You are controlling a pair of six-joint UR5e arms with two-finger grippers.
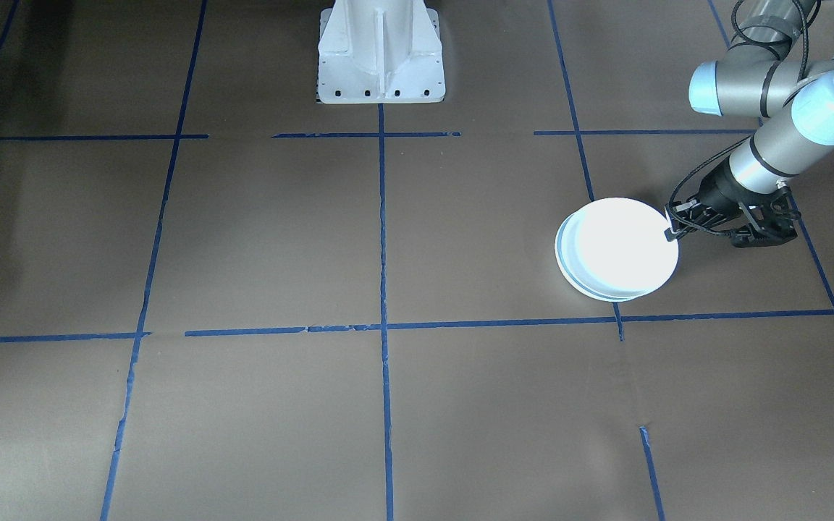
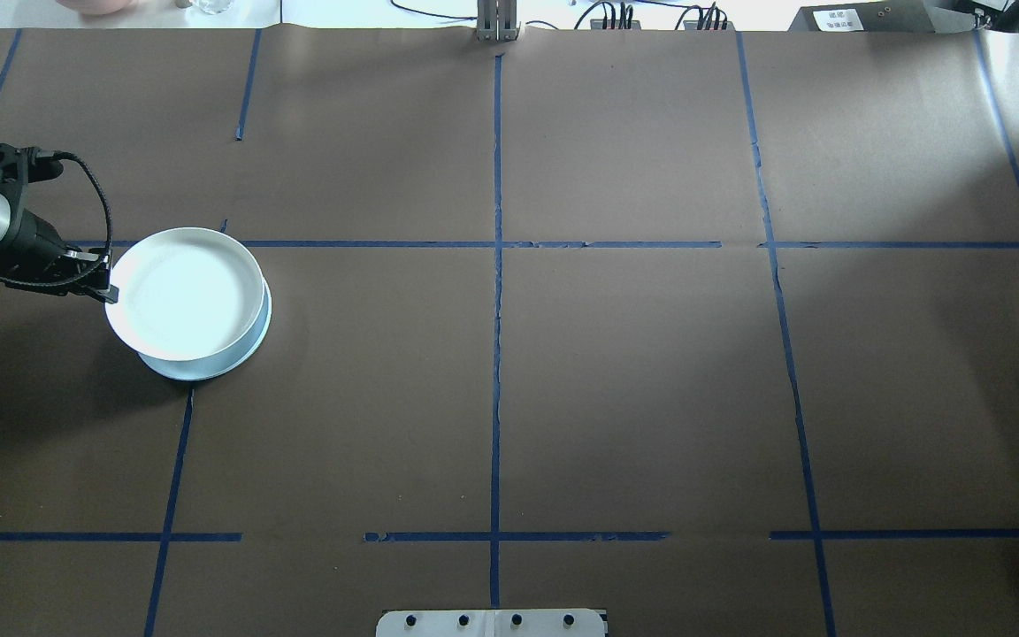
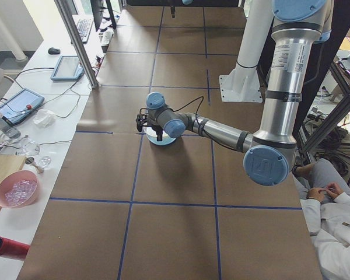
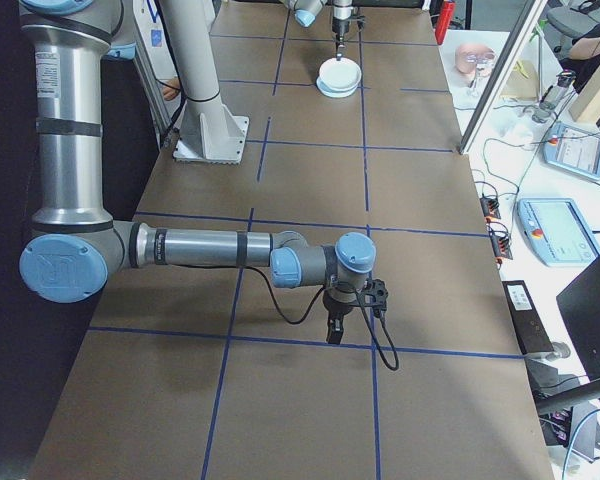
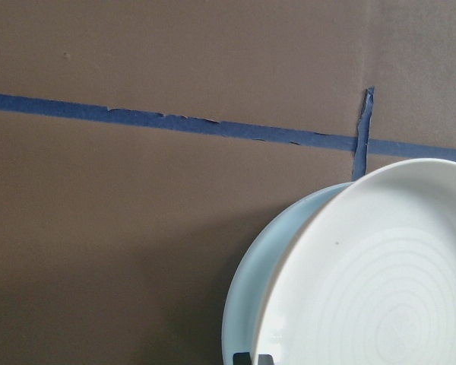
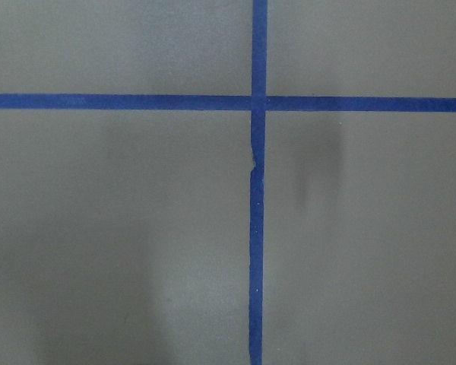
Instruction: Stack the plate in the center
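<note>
Overhead exterior showed 2 round, shallow plates on the table's left side: a white top plate (image 2: 184, 292) sat slightly offset over a pale bluish lower plate (image 2: 209, 364), whose rim showed as a crescent along the near and right edges. Both looked smooth and glossy; the left wrist view caught faint concentric rings inside the top plate (image 5: 380, 281) and the bluish rim beneath (image 5: 247, 304). In the front-facing view the top plate (image 1: 623, 246) glared bright white.

The left gripper (image 2: 105, 281) sat at the top plate's left rim, its black fingers narrow and apparently pinching that rim, though the contact was small and I could not be sure the plate was lifted clear of the one below. The stack lay well left of the table's middle, beside a tape crossing.

The table (image 2: 633, 372) was covered in matte brown paper divided into squares by blue tape (image 2: 496, 354), torn and wrinkled in places. A white robot base (image 1: 381, 54) stood at the table's edge.

The right gripper (image 4: 335, 325) hung over bare paper near a tape cross; whether its jaws were open I cannot tell. Side benches held tablets (image 3: 17, 105), cables and a pink bowl (image 3: 14, 189).
</note>
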